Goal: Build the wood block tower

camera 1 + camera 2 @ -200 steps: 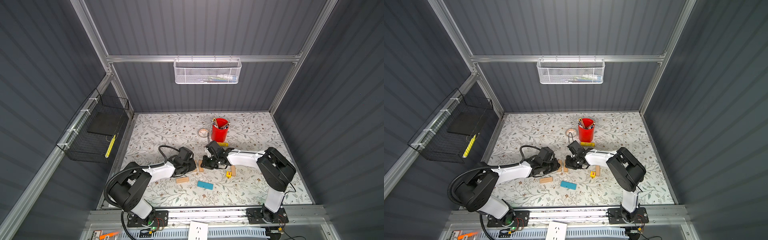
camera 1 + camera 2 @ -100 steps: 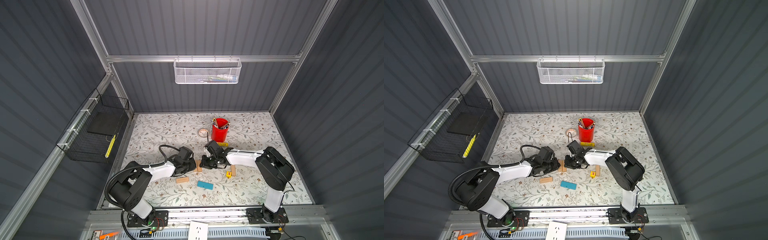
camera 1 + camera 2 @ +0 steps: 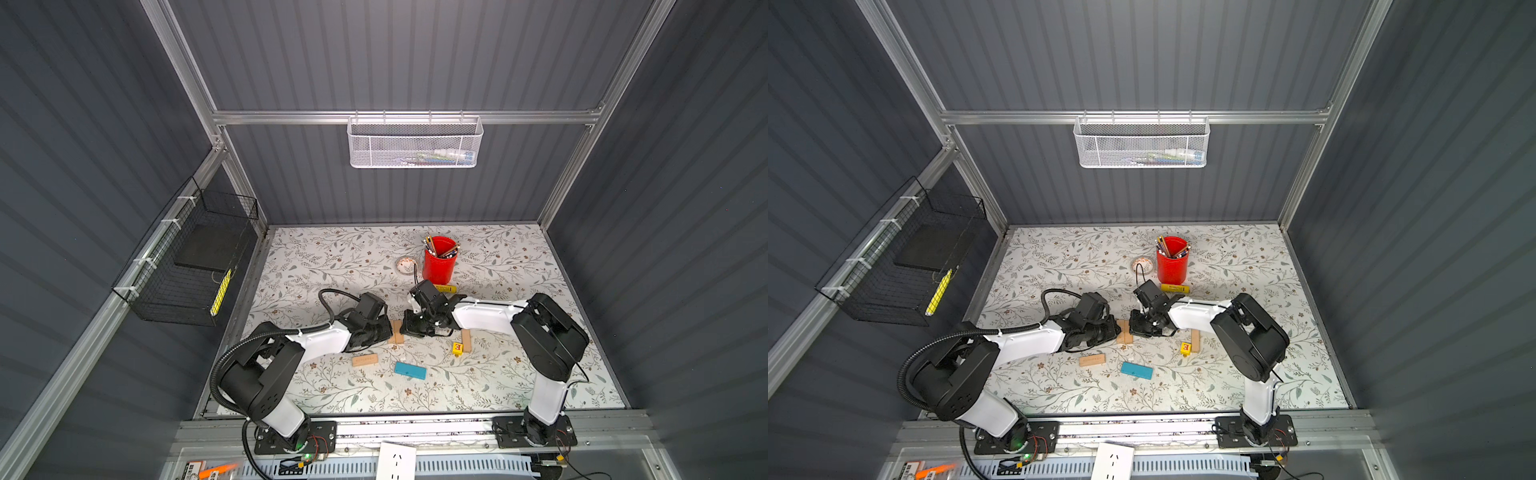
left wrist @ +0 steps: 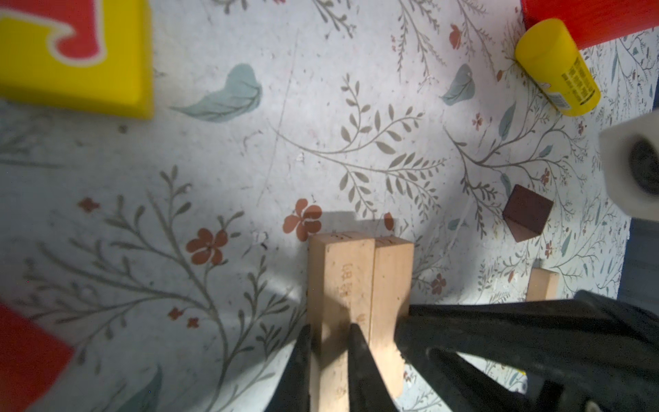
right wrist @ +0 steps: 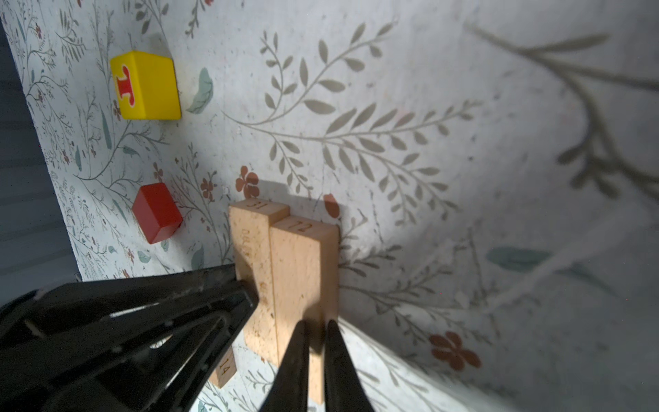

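At mat [image 3: 519, 270] centre: tan bars [image 3: 395, 331] paired flush as base; left gripper [image 4: 327, 326] and right gripper [image 5: 315, 323] each pinching one; next, likely loose tan bar [image 3: 365, 360] crosswise.

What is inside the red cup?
Coloured pencils stand in the red cup, their ends above its rim. The cup's wall hides their lower parts and whatever lies at the bottom.

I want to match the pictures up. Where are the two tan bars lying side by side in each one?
Both top views: two tan bars, middle of the floral mat.
Left wrist: low centre of the picture.
Right wrist: low centre of the picture.
Landmark: left gripper and right gripper flank them everywhere.
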Tool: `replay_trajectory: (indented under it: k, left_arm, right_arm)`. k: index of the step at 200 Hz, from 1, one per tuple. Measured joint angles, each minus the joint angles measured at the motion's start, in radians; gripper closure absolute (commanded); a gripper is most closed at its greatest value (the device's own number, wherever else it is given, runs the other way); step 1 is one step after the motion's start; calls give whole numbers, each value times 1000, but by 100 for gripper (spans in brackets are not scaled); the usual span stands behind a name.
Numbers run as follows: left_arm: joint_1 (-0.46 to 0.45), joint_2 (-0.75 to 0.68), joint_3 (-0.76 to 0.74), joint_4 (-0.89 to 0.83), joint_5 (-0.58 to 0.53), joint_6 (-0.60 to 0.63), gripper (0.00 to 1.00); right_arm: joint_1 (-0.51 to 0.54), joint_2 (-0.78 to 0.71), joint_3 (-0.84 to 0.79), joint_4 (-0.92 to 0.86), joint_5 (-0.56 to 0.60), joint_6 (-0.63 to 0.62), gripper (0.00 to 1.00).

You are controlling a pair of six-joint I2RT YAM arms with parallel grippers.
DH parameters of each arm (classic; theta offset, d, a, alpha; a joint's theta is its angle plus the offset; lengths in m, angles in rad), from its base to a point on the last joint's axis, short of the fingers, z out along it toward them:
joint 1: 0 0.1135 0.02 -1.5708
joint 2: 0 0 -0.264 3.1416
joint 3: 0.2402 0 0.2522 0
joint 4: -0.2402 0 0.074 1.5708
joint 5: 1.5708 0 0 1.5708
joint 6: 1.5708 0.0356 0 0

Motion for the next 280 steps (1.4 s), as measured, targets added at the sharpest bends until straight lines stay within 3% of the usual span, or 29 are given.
replay_trajectory:
  k: [68, 140, 280]
  left_arm:
    - [0, 10, 26, -42, -1, 49, 81]
    - [0, 10, 30, -67, 16, 110, 74]
    - [2, 10, 32, -79, 48, 167, 79]
  right_arm:
    - [-6, 13, 21, -11, 15, 3, 87]
    - [-4, 8, 16, -12, 29, 10, 86]
    - [10, -34, -31, -17, 49, 32, 84]
